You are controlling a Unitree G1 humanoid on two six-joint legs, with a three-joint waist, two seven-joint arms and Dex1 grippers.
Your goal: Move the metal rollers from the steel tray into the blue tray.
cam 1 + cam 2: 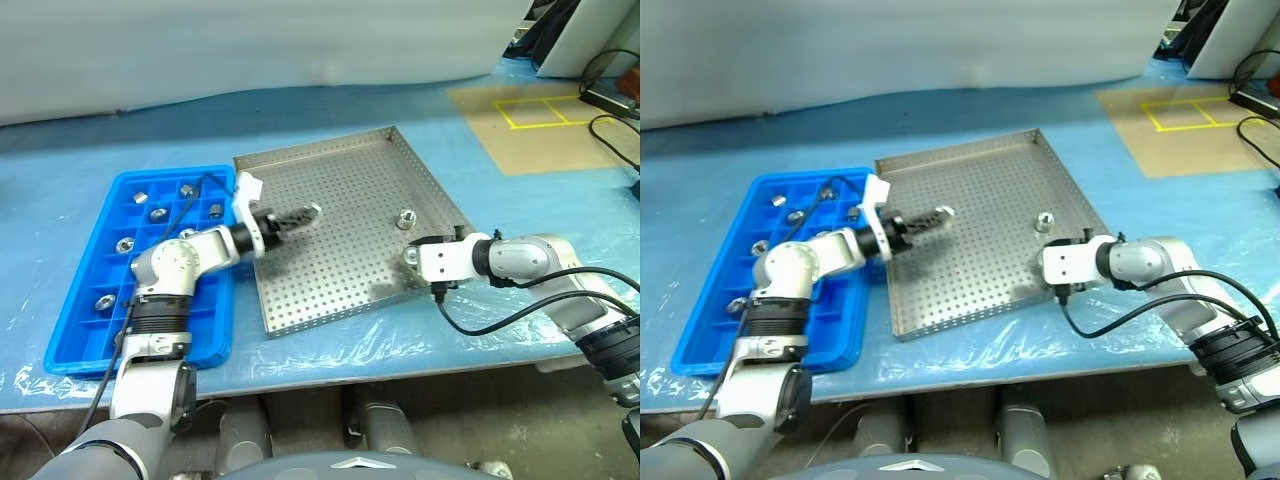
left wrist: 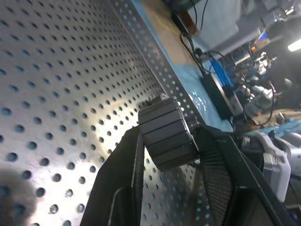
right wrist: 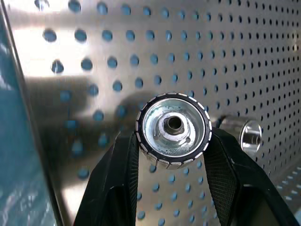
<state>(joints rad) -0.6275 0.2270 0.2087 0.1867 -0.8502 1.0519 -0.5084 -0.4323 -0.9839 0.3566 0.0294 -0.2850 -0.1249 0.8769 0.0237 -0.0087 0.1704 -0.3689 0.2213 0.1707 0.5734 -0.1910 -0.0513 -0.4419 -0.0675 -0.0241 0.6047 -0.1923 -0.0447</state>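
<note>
Metal rollers (image 3: 173, 130) sit one in each pincer, left pincer (image 1: 303, 215) and right pincer (image 1: 411, 256) each clamped on its piece above the steel tray (image 1: 350, 190), ready for setting down on it; in the blue tray (image 1: 88, 290) beside the left pincer others already lie.

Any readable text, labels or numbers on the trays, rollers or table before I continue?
None readable.
Steel tray: no markings.
Blue tray: no markings.
Metal rollers: no stamps legible.
Yellow floor tape: plain lines, no writing.
</note>
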